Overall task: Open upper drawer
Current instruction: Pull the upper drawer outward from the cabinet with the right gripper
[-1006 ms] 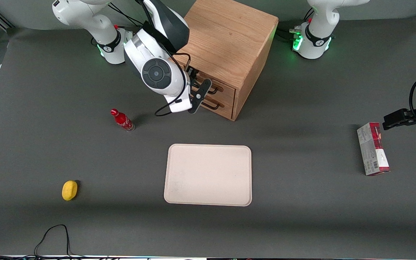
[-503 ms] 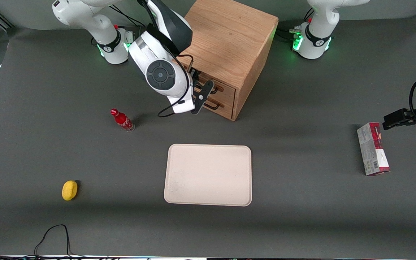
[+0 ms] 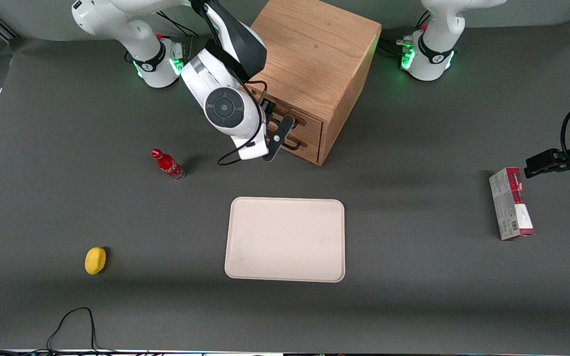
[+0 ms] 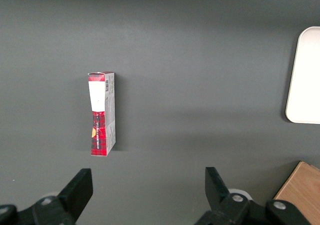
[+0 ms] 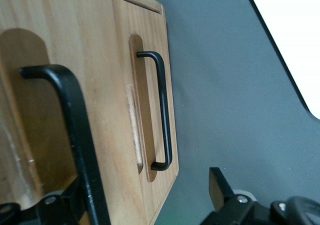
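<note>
Right wrist view: end effector point(image 5: 145, 195) right at cabinet point(image 3: 314, 64) front, fingers spread wide, holding nothing. One finger point(image 5: 220, 187) shows clear of wood. Upper drawer point(image 5: 55, 135) closest, its black handle point(image 5: 75, 130) between fingers, not yet pinched. Lower drawer handle point(image 5: 162, 110) beside it, untouched. Upper drawer looks fully shut. Reach nearly done; squeeze and pull left. Tray point(image 3: 285, 240) nearer front camera on bench point(image 3: 413, 272).

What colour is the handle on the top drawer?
Black. The upper drawer's handle is a thin black bar, seen best in the right wrist view, with the gripper at it.
</note>
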